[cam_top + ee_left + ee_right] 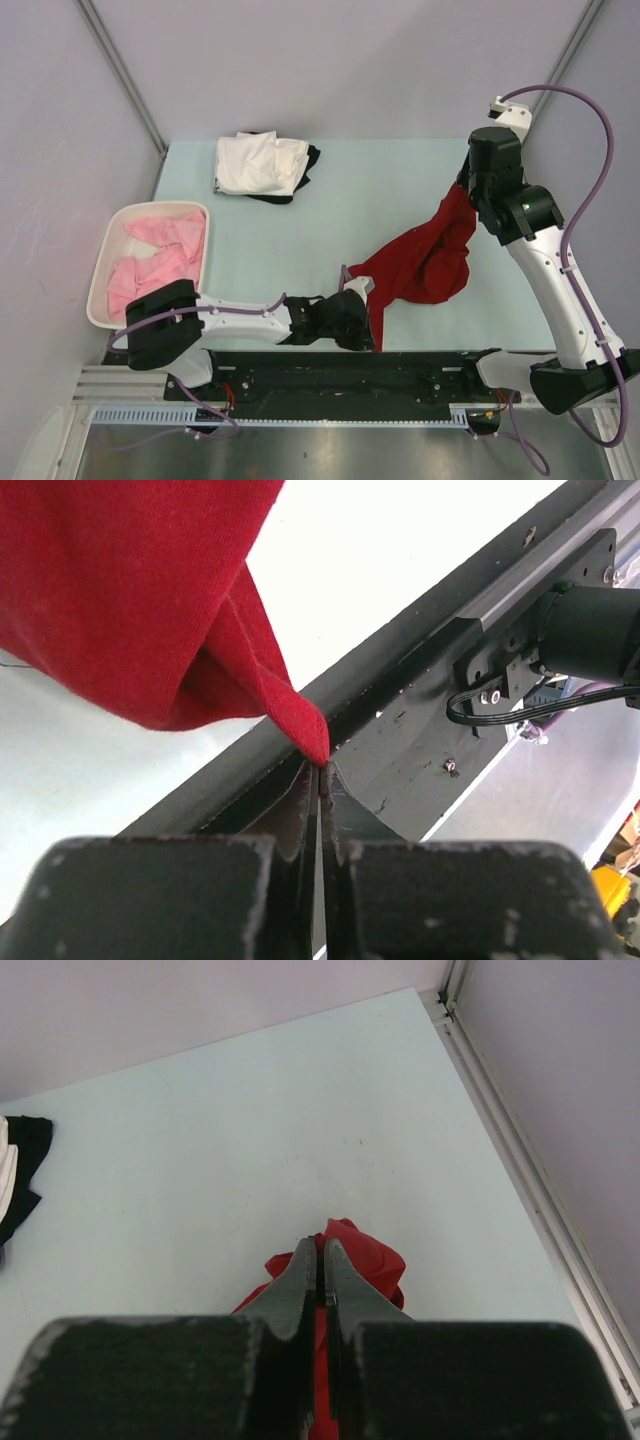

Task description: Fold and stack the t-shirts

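Raised right gripper [320, 1250] and left gripper [320, 776] (low) pinch red t-shirt [425, 255].

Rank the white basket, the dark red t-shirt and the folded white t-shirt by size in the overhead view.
Largest, the white basket; then the dark red t-shirt, though it is bunched and lifted nearer the camera; smallest, the folded white t-shirt.

A white basket [160, 206] sits at the pale green table's [380, 190] left edge.
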Controlling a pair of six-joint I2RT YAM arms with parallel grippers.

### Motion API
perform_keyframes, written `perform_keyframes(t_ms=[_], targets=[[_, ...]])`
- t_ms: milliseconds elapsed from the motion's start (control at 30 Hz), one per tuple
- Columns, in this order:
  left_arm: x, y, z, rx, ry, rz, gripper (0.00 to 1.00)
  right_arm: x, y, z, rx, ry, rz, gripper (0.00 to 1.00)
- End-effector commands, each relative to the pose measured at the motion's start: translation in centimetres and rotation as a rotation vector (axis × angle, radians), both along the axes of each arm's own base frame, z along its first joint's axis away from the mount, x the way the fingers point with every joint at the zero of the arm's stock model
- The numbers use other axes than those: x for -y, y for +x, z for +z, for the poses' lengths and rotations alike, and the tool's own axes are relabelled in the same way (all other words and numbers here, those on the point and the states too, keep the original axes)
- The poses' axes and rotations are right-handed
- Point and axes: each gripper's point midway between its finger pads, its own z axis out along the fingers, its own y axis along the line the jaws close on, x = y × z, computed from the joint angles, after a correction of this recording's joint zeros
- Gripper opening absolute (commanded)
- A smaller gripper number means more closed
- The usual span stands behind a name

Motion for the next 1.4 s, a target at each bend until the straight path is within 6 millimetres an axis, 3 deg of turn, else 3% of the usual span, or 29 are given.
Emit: perform_keyframes(t_ms=[0,33,67,133,167,200,233,267,333,400,433,500,533,633,733,833,867,1000,1133,1267,1367], targets=[[-0.4,1.6,3.9,0.116,-0.024,-0.011,0.0,1.0,-0.3,2.7,0.081,0.025,-0.04,0.0],[-1.1,2.7,7.7,0.186,-0.064,0.004,0.0,1.3,-0.3,3.1,0.09,0.035,-0.046,0.0],[-4.1,3.5,7.7,0.209,0.05,0.049,0.0,1.5,-0.4,3.7,0.109,0.05,-0.049,0.0],[-7.1,5.9,14.0,0.301,-0.005,0.134,0.0,1.3,-0.5,5.8,0.169,0.096,-0.029,0.0],[-9.4,6.4,14.9,0.316,0.031,0.169,0.0,1.5,-0.7,7.4,0.228,0.118,-0.029,0.0],[-11.5,7.0,18.5,0.372,-0.047,0.223,0.0,1.6,-1.0,8.8,0.269,0.128,-0.021,0.0],[-13.7,8.8,21.1,0.416,-0.077,0.295,0.0,1.2,-1.2,10.0,0.307,0.14,0.006,0.0],[-15.7,9.2,22.1,0.43,-0.067,0.33,0.0,1.3,-1.3,11.4,0.356,0.152,0.006,0.0],[-19.8,10.8,27.1,0.536,-0.101,0.433,0.0,2.0,-2.7,14.3,0.438,0.165,-0.001,0.0],[-22.1,11.0,29.1,0.583,-0.07,0.46,0.0,2.8,-4.5,17.2,0.537,0.185,-0.009,0.0],[-23.4,11.3,31.8,0.647,-0.073,0.498,0.0,3.1,-5.4,18.4,0.578,0.188,-0.009,0.0],[-24.3,11.3,33.6,0.689,-0.071,0.512,0.0,3.5,-7.1,21.1,0.68,0.209,0.002,0.0],[-24.9,11.1,35.5,0.724,-0.097,0.533,0.0,4.2,-9.1,23.2,0.743,0.223,-0.001,0.0],[-25.3,10.7,37.5,0.745,-0.125,0.544,0.0,4.8,-11.6,25.4,0.78,0.228,0.013,0.0],[-25.3,10.2,38.5,0.753,-0.17,0.54,0.0,5.7,-15.3,27.8,0.845,0.228,0.035,0.0],[-25.3,9.0,40.8,0.825,-0.279,0.513,0.0,6.4,-18.9,29.9,0.931,0.235,0.061,0.0],[-25.2,8.5,42.6,0.874,-0.349,0.497,0.0,6.6,-20.1,30.4,0.954,0.24,0.073,0.0],[-27.8,5.5,47.4,1.015,-0.498,0.518,0.0,6.2,-24.8,33.4,1.068,0.276,0.186,0.0],[-29.5,1.9,52.1,1.12,-0.623,0.46,0.0,5.7,-27.4,34.5,1.117,0.304,0.258,0.0],[-29.9,-1.2,55.6,1.24,-0.74,0.365,0.0,4.9,-28.4,35.2,1.146,0.311,0.308,0.0],[-30.0,-1.3,56.6,1.26,-0.732,0.356,0.0,4.4,-27.8,35.4,1.136,0.318,0.322,0.0]])
